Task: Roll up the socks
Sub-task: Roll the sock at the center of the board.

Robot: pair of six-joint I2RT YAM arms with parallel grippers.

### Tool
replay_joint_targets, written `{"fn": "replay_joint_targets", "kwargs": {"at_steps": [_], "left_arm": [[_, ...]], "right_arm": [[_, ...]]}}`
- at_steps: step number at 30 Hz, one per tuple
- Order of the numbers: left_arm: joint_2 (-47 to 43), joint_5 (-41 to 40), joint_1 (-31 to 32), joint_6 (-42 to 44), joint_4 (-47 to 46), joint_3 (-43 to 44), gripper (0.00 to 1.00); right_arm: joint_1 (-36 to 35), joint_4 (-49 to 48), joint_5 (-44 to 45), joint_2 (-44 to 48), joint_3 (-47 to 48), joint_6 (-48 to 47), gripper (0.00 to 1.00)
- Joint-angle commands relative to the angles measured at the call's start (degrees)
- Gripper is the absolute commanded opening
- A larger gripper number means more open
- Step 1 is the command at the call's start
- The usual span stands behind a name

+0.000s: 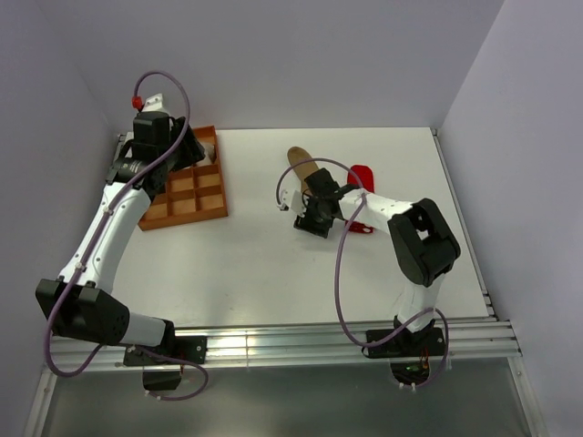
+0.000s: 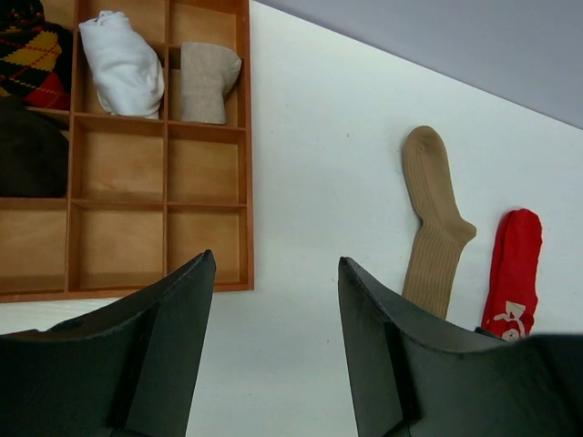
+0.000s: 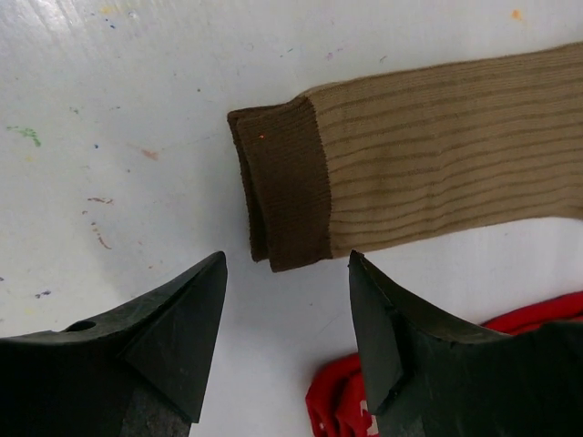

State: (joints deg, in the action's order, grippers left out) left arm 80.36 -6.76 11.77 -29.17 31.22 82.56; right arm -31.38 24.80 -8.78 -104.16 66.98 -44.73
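- The tan sock (image 1: pixel 298 162) lies flat on the white tabletop (image 1: pixel 264 269), right of centre, with its toe towards the far wall. Much of it is hidden under the right arm in the top view.
- In the right wrist view, the sock's dark brown cuff (image 3: pixel 284 187) is folded flat. The ribbed tan leg runs off to the right of the frame.
- The right pincer (image 3: pixel 287 264) hangs low over that cuff with its fingers apart. The cuff's edge sits just ahead of the gap between them. No contact with the fabric shows.
- The red sock (image 2: pixel 515 264) lies just beside the tan one, with a narrow strip of tabletop between them. It bears a small white pattern near its lower end. A crumpled part of it shows under the right finger (image 3: pixel 428 364) in the right wrist view.
- The left pincer (image 2: pixel 275 273) stands spread and holds nothing. It hovers above a wooden divided tray (image 2: pixel 247 164) at the left of the tabletop, well apart from both loose socks.
- In the tray's second row from the far end, a white rolled sock (image 2: pixel 120 62) fills one compartment. A beige rolled sock (image 2: pixel 206 82) fills the one next to it, at the tray's edge.
- An argyle sock (image 2: pixel 33 56) in black, yellow and red sits on the other side of the white one. Below it is a dark bundle (image 2: pixel 29 153) whose nature I cannot tell.
- The other compartments in view show bare wood.
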Motion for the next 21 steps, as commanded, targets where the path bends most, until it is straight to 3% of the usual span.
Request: {"fn": "replay_joint_targets", "kwargs": {"at_steps": [1,13,21], "left_arm": [[-3.8,1.7,0.3,0.7,-3.6,-0.1,0.61],[-3.5,1.9,0.5,2.2,-3.4,-0.7,0.62],[-2.5,1.6,2.0,3.4,-2.7,-1.1,0.62]], "right_arm": [[-0.5,-2.9,0.2,-1.0,0.8,-2.9,0.63],[-0.4,-2.4,-0.6,-5.0,2.5,-3.9,0.62],[0.3,1.5,-2.8,-9.1,7.5,-4.1,0.55]]}}
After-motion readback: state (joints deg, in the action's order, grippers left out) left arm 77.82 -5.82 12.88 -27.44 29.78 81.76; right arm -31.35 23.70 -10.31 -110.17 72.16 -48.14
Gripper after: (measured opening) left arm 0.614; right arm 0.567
